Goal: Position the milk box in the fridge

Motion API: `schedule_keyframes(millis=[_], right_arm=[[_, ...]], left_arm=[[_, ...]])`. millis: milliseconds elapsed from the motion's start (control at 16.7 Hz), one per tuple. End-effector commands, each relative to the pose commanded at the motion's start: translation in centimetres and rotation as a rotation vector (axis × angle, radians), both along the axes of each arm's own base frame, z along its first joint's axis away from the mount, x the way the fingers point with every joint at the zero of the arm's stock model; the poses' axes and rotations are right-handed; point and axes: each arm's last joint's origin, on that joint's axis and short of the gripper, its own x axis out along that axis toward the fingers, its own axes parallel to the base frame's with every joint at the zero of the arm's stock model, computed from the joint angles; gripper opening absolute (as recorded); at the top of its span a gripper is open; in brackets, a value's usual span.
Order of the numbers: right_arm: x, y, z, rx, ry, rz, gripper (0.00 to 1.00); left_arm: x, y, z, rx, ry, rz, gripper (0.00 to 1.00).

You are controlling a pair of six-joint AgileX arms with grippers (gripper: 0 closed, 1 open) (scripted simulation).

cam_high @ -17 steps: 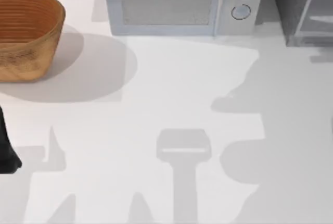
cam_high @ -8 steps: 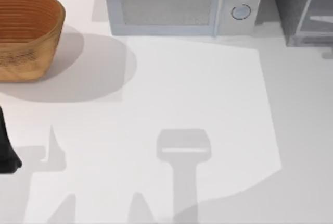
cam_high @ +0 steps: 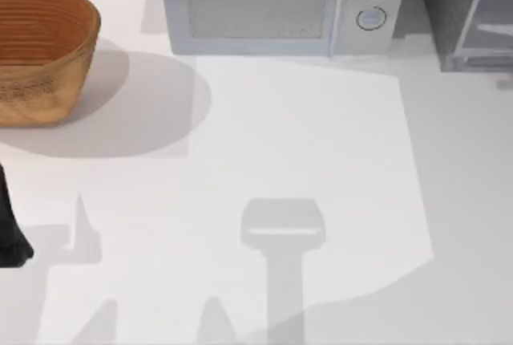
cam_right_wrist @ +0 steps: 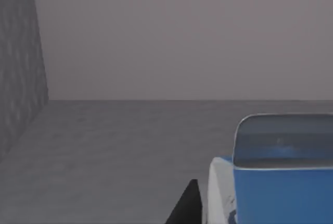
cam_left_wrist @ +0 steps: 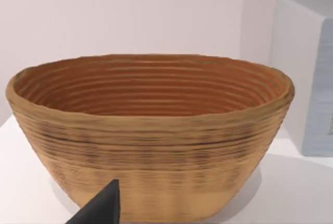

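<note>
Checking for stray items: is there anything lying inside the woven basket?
No, the left wrist view shows the basket with only its bare ribbed inner wall.

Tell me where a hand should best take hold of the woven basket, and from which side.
Take the woven basket by its rim on a long side, coming from above. It stands upright and open; the mouth looks too wide to span, and the outward-sloping walls would likely slip in a side grip.

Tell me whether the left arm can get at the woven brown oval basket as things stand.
Probably yes: the left arm sits near the woven brown oval basket, with only bare white table between them.
</note>
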Motion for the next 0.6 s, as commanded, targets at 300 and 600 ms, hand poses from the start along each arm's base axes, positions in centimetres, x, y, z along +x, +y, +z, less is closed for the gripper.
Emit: schedule_keyframes(millis=[300,600], right_arm=[[2.3,-0.2,0.1,0.000,0.002,-0.001,0.00],[4.6,-0.4,0.5,-0.002,-0.002,-0.001,0.00]], left_arm=[[0.0,0.0,0.0,0.000,0.000,0.000,1.00],[0.0,0.0,0.0,0.000,0.000,0.000,1.00]])
